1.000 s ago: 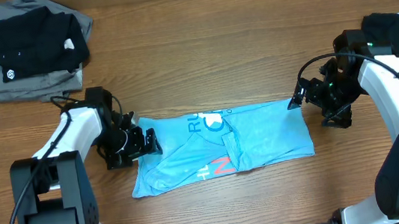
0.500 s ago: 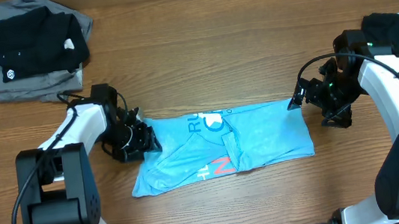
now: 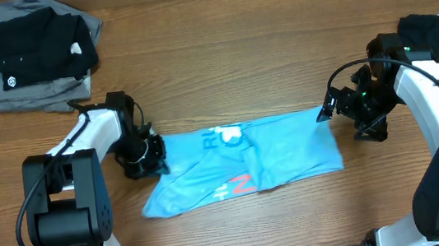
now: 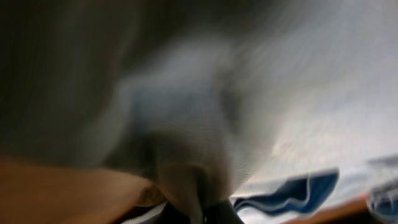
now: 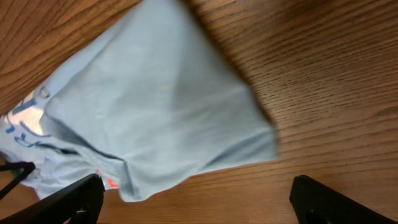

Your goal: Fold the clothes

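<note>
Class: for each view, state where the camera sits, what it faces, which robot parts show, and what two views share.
Overhead: above the table, facing down at T-shirt, left gripper, right gripper.
Left wrist: on left arm, against blurred cloth.
Right wrist: on right arm, facing T-shirt corner; own fingers below.
Shared: the T-shirt, overhead and right wrist.

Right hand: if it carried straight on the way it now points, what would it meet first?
Most likely the light blue T-shirt, whose near end lies just ahead of the open right hand. Its height above the table is unclear, so it could touch wood first.
</note>
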You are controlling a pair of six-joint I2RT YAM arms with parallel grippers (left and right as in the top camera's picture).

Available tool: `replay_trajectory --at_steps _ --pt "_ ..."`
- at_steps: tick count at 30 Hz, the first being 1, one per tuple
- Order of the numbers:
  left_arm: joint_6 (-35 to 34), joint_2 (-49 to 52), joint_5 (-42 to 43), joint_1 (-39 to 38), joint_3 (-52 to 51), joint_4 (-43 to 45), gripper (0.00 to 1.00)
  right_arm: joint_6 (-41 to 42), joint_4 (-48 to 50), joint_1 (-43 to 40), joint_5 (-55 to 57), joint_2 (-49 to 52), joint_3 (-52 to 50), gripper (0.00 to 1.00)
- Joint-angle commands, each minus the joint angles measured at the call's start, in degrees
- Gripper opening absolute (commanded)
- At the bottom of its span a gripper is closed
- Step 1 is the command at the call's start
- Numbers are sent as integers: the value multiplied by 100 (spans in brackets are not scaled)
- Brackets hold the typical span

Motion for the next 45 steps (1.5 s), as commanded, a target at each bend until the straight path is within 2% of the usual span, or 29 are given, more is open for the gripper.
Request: replay_trajectory --at_steps 1,4,9,14,17,24,32,36,39,41,45 --pt "-863 238 -2131 295 455 -452 4 -42 26 11 -31 -114 85 100" --pt "-1016 238 -2441 444 1174 -1069 4 -42 105 11 -33 -114 81 100" --pt "-1016 227 -2455 380 2485 -1952 4 -39 308 31 -39 -111 20 100" --pt "-1056 111 -2365 -90 3639 -2686 4 -39 625 138 -334 -111 -166 100" --pt "-1139 22 -2260 -487 3982 -2920 4 -37 852 299 -490 -111 -275 100" --pt "-1141 -20 -1513 -1622 4037 -2909 4 334 1405 922 -476 -98 -553 100" --pt "-1237 -17 -1425 -2911 4037 -2588 4 420 1823 1023 -485 20 -555 100" --pt "-1266 15 -1379 -3414 4033 -2343 12 387 1843 953 -481 20 -555 100" --pt "-1268 35 -1246 -3602 4030 -2199 13 391 1832 857 -487 20 -553 100" --pt "-1268 37 -1163 -3696 4030 -2109 21 391 1812 767 -503 20 -553 100" --pt "-1266 37 -1023 -3797 4030 -1937 25 372 1731 573 -546 17 -551 100"
